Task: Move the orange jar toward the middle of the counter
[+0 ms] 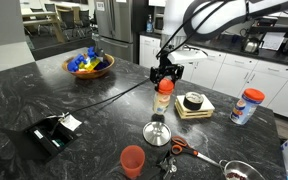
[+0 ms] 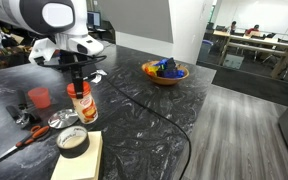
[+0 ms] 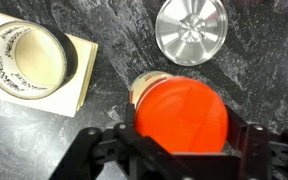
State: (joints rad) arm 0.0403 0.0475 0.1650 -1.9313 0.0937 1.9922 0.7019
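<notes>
Jar [image 1: 164, 98] is held tilted just off the tabletop [image 1: 24, 92], dark and speckled, roughly midway along its width in both exterior views. Its orange cap fills the lower middle of the wrist view, with a sliver of the pale body showing at the cap's upper left edge.

The fingers [image 3: 249, 150] straddle the cap, one on each side of it and close against its rim. They are pressing on it. In an exterior view the arm comes down from above, straight over the jar.

Near the jar lies a round metal disc [image 3: 192, 32], apart from it. A tape roll [image 3: 29, 55] rests on a pale pad [image 3: 76, 85] on the other side, also apart from the jar.

Farther out, an orange cup [image 1: 132, 160] stands near the front edge, and scissors [image 1: 179, 147] lie just beside the disc. A white canister [image 1: 248, 106] stands well off toward one end. A bowl [image 1: 89, 65] of coloured pieces sits well apart toward the far side, and a black cable [image 1: 114, 96] runs across the tabletop toward the jar.
</notes>
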